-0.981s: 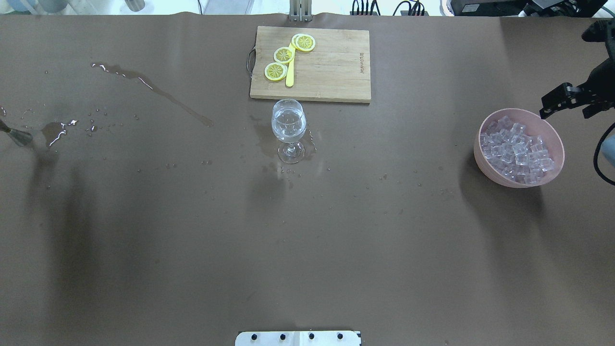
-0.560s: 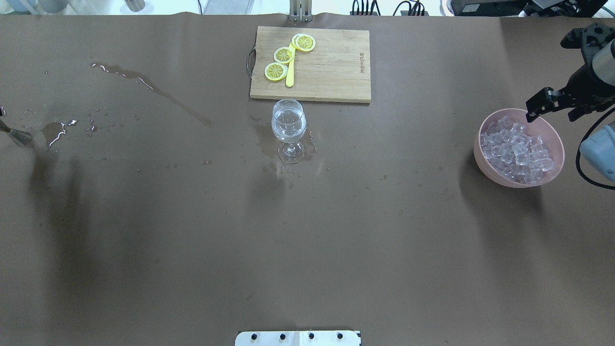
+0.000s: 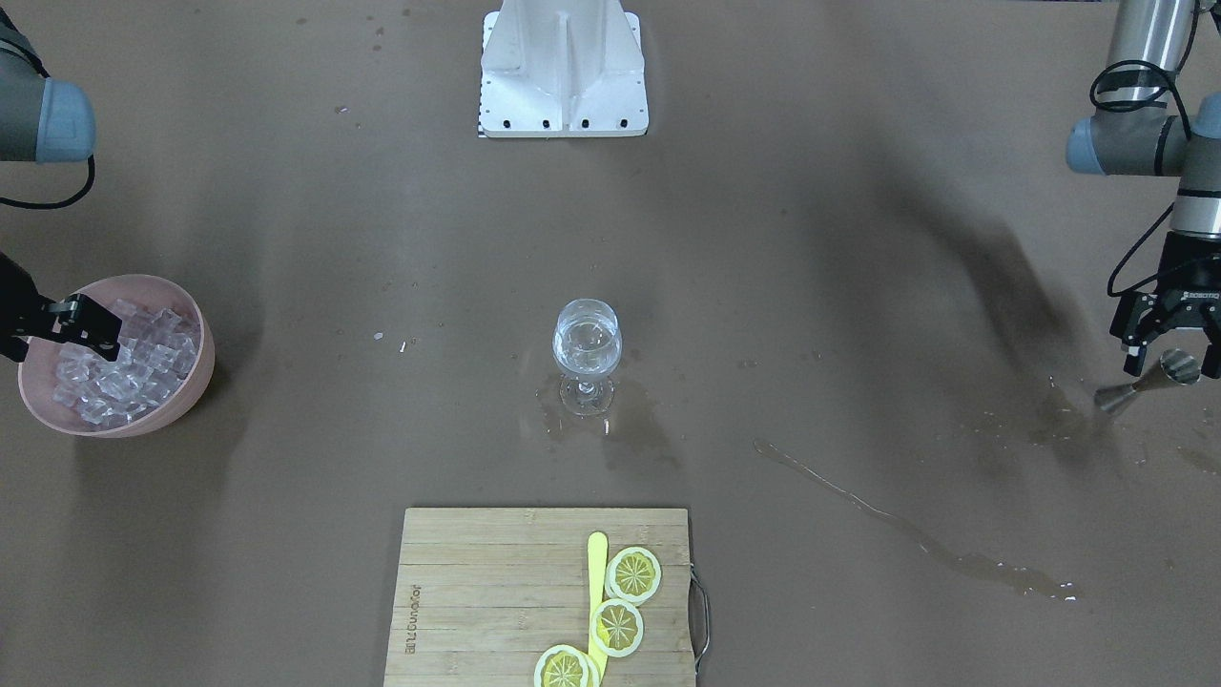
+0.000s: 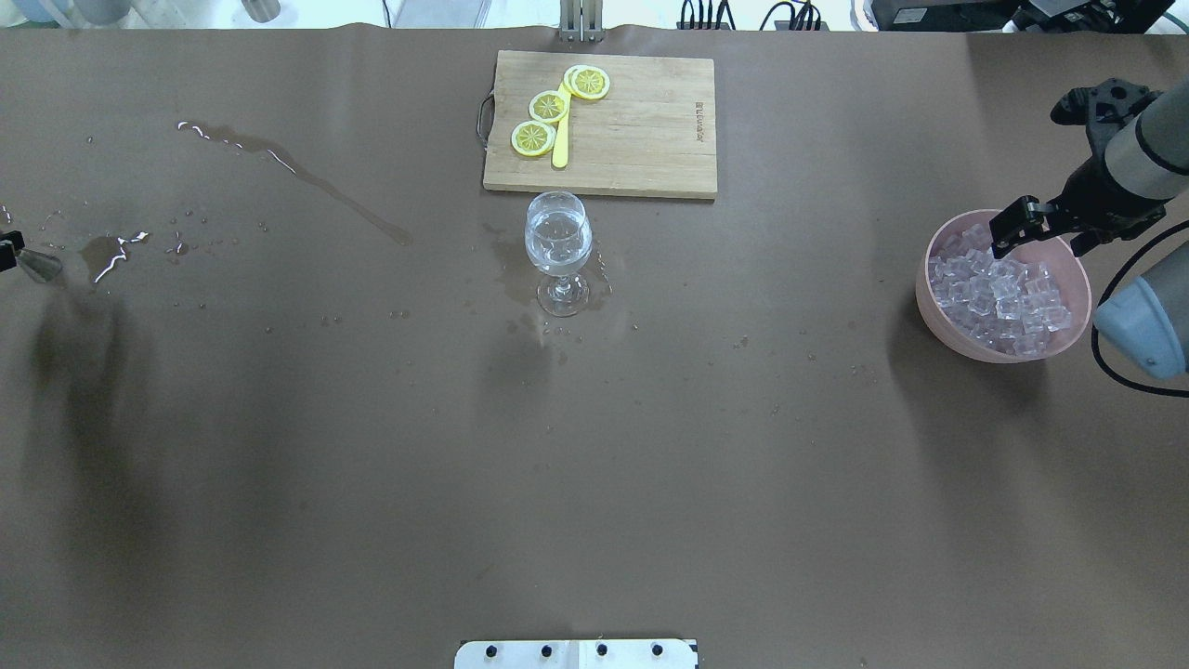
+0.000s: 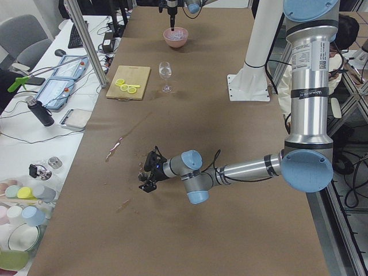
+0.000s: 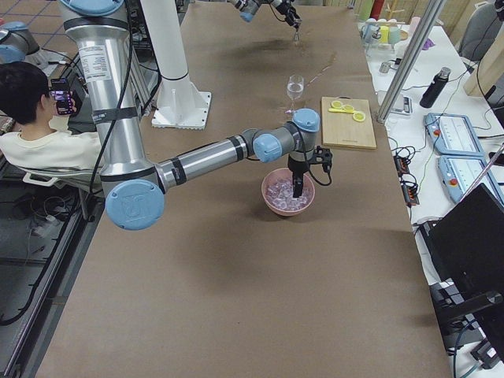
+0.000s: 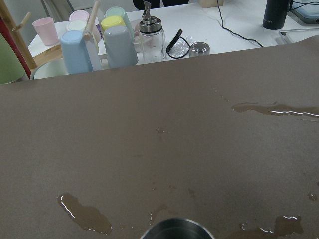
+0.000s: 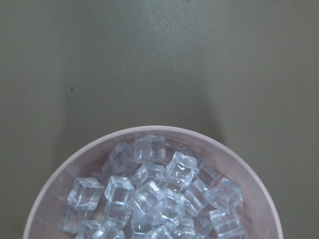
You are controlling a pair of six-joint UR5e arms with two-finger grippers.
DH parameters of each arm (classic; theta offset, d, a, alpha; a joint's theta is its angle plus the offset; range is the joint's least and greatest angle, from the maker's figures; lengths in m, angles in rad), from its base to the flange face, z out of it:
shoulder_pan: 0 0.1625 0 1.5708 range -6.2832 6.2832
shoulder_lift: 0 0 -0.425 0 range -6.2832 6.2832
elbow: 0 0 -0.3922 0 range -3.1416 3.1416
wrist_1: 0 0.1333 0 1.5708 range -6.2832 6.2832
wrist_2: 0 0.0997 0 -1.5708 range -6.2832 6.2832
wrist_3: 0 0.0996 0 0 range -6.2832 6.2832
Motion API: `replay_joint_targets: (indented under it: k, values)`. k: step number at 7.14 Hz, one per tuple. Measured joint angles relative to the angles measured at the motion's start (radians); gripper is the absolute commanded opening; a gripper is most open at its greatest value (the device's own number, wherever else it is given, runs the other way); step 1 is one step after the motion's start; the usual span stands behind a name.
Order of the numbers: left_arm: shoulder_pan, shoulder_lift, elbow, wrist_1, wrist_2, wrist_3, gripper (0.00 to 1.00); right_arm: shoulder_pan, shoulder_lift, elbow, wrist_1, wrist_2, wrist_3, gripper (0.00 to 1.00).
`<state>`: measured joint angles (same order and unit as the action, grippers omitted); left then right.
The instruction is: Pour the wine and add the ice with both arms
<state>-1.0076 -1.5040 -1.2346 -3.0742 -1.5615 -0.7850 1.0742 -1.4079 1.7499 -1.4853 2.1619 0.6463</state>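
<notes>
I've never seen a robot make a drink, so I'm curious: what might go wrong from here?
The right gripper hangs, jaws open, over the ice piled in the pink bowl; slippery cubes could squirt out or spill over the rim. The stemmed wine glass stands amid puddles; a dropped cube might splash or tip it.

White lettering reading "ROBOTIQ" stood on the body of the left arm's black two-finger gripper (image 3: 1173,367), near the table's left end. A small dark brand mark was printed along one short side of the rectangular bamboo cutting board (image 3: 496,592), at the middle of the table's far edge, but was too small to read.
</notes>
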Motion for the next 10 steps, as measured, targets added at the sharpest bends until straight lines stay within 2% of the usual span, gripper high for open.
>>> replay_joint_targets:
  k: [2,5,8,10]
  values:
    - [0.041,-0.001,0.016,-0.034,0.075,-0.001,0.97,-0.020,-0.004,-0.011,0.024,-0.018,0.018,0.95]
    - [0.119,-0.020,0.095,-0.156,0.209,-0.002,0.97,-0.034,-0.025,-0.043,0.087,-0.023,0.024,0.90]
    - [0.160,-0.056,0.180,-0.246,0.267,0.000,0.95,-0.048,-0.027,-0.045,0.115,-0.022,0.047,0.86]
    - [0.173,-0.084,0.222,-0.259,0.273,0.005,0.89,-0.064,-0.020,-0.042,0.117,-0.023,0.056,0.78]
